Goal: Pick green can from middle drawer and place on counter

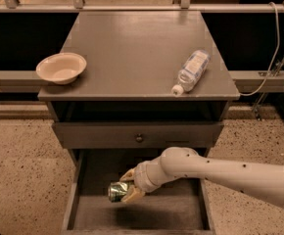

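Note:
The green can (116, 191) lies sideways in my gripper (128, 186), which is shut on it from the right. The can hangs a little above the floor of the open middle drawer (72, 202), over its left half. My white arm reaches in from the lower right. The grey counter (137, 43) is the cabinet's top, above the drawers and well above the can.
A beige bowl (61, 67) sits at the counter's left edge. A clear plastic bottle (192, 70) with a white cap lies on the counter's right side. A closed drawer front with a small knob (139, 137) overhangs the back of the open drawer. Speckled floor surrounds the cabinet.

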Available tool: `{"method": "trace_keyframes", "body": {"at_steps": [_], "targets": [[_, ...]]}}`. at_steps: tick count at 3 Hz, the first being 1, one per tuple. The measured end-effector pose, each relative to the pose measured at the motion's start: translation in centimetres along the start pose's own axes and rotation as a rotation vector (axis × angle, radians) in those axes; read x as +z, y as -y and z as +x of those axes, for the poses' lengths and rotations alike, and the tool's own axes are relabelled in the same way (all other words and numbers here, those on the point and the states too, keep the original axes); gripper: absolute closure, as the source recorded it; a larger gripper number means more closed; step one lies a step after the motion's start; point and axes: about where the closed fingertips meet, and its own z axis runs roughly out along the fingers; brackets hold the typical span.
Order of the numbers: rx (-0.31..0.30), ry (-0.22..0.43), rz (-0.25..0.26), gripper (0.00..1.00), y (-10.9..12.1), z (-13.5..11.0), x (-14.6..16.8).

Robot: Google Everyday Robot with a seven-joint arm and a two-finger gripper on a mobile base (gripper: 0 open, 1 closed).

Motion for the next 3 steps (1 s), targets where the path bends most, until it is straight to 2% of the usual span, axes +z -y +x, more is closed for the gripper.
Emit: {"method": "trace_keyframes", "body": {"at_steps": [1, 2, 3], "targets": [[-0.081, 0.034, 0.142, 1.0, 5.8, -4.0, -13.5], [-0.152, -0.014, 0.184, 1.0, 8.5, -8.0, -21.6], [-0.224, -0.098, 0.2, 1.0, 11.0, -12.3, -27.4]]}}
